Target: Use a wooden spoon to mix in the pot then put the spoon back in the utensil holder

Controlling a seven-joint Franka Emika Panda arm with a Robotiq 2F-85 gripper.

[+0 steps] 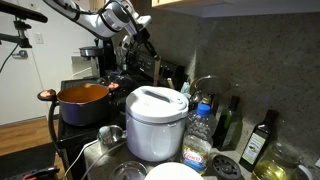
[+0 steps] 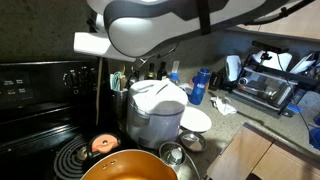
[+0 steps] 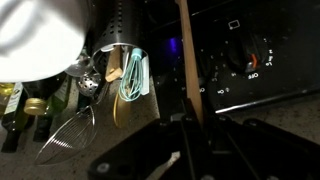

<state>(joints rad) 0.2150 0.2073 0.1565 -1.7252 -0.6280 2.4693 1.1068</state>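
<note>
My gripper [image 3: 190, 125] is shut on the light tan handle of the wooden spoon [image 3: 186, 55], which runs straight up out of the jaws in the wrist view. In an exterior view the spoon [image 2: 98, 92] hangs upright below the arm, between the stove panel and the white cooker. Its lower end is above the pot's copper handle [image 2: 102, 143]. The orange-lined pot [image 1: 83, 100] [image 2: 128, 166] sits on the stove. The perforated steel utensil holder [image 3: 124, 25] stands to the right of the spoon. In an exterior view the gripper [image 1: 139, 34] is high above the counter's back.
A white domed cooker [image 1: 155, 120] [image 2: 155, 108] stands next to the pot. A wire whisk [image 3: 65, 135] and a teal utensil [image 3: 134, 75] stand in the holder. The stove control panel [image 3: 250, 60] is behind the spoon. Bottles [image 1: 258, 140] crowd the counter.
</note>
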